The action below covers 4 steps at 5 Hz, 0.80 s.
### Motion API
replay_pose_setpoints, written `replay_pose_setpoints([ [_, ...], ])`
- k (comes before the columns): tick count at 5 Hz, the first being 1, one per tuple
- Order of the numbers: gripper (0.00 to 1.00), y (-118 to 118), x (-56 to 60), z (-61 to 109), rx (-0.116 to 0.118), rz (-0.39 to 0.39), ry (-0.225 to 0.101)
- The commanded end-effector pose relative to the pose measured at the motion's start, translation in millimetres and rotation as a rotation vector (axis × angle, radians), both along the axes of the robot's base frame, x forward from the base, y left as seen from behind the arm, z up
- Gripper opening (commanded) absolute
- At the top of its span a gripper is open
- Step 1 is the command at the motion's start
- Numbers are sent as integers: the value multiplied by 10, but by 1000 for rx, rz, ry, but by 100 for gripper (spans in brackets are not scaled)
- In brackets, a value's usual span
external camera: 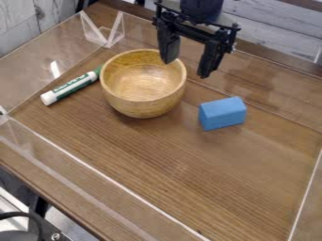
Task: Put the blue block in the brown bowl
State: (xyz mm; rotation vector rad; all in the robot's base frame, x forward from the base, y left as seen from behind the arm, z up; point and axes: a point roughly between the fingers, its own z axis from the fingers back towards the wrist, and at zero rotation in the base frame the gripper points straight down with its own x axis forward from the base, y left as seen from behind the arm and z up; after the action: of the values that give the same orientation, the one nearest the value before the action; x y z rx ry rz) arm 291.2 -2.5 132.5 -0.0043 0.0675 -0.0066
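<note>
Nothing of the job is done yet. My gripper [189,64] hangs at the top centre of the frame with jaws wide and empty, above the far rim of the brown bowl [143,83]. The blue block [223,112] lies on the bench [164,174], right of the bowl, untouched. Grasping, lifting and dropping remain.
</note>
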Motion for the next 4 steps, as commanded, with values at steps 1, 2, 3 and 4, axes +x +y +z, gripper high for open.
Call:
replay_pose_setpoints([
  [1, 100, -41, 46, -60, -4, -129, 11],
  [2, 100, -109, 133, -143, -8, -314, 7],
  [3, 100, -187, 229, -221, -11, -471, 1],
  [4, 100, -282, 318, -280, -12, -602, -4],
])
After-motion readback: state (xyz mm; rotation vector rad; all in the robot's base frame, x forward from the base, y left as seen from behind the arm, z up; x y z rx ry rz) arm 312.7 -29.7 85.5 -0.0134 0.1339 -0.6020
